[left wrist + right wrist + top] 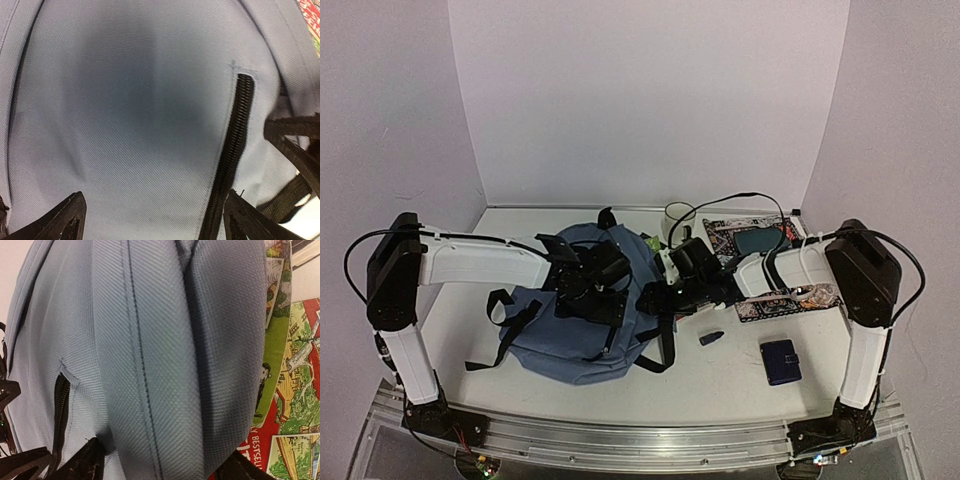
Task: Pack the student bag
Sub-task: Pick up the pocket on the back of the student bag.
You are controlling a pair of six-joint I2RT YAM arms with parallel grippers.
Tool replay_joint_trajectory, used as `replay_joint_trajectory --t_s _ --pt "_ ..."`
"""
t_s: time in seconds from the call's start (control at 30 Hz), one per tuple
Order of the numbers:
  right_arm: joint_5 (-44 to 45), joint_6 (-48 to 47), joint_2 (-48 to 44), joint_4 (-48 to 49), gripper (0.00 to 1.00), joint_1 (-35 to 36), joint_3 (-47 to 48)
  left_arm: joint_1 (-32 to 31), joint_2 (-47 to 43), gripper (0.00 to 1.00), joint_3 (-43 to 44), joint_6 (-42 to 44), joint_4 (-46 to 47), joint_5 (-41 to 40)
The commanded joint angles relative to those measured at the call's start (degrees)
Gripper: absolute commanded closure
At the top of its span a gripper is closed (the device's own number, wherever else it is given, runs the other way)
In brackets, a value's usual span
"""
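Observation:
The student bag (552, 340), a big slate-blue backpack with black straps, lies flat in the middle of the table. My left gripper (605, 275) hovers over its front panel, open; in the left wrist view its fingertips (67, 220) stand wide apart over bare fabric (125, 110), beside a closed black pocket zipper (235, 150). My right gripper (655, 295) is at the bag's right side. In the right wrist view a thick fold of the bag (165, 365) fills the gap between the jaws, and both fingers (90, 462) press against it.
A comic book (295, 390) lies under the bag's right edge, with more printed books (740, 235) and a white mug (678, 220) behind. A small black object (710, 338) and a navy wallet (781, 360) lie at the front right.

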Motion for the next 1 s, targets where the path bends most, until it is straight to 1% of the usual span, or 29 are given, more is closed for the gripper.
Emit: replay_joint_trajectory --t_s 0.0,0.2,0.33,0.53,0.63,0.77,0.83,0.97 --pt "3.79 -1.46 1.15 -3.47 0.34 0.27 -0.04 0.25 1.03 0.05 0.95 -1.30 0.26 -3.79" --pt "3.58 -2.05 0.89 -3.56 0.38 0.27 -0.28 -0.45 2.68 0.05 2.59 0.43 0.19 -3.08" --pt "2.80 -2.34 0.88 -3.48 0.38 0.20 -0.07 -1.41 4.71 0.01 4.63 0.69 0.09 -4.49" --pt "1.81 -2.34 1.08 -3.48 0.40 0.21 0.19 -1.58 7.58 0.01 6.64 0.85 -0.33 -5.66" --pt "1.87 -2.51 0.87 -3.48 0.41 0.21 0.18 -1.54 8.21 0.01 6.64 -0.04 -1.86 -8.41" --pt "2.18 -2.52 0.54 -3.48 0.42 0.20 -0.17 -1.74 9.62 0.01 8.23 -1.59 -6.95 -12.97" --pt "2.26 -2.52 0.57 -3.50 0.43 0.17 -0.26 -2.04 10.19 0.03 9.63 -2.70 -9.87 -15.29" --pt "2.15 -2.52 0.37 -3.57 0.45 0.21 -0.27 -3.01 9.77 0.13 12.57 -4.09 -14.20 -18.64"
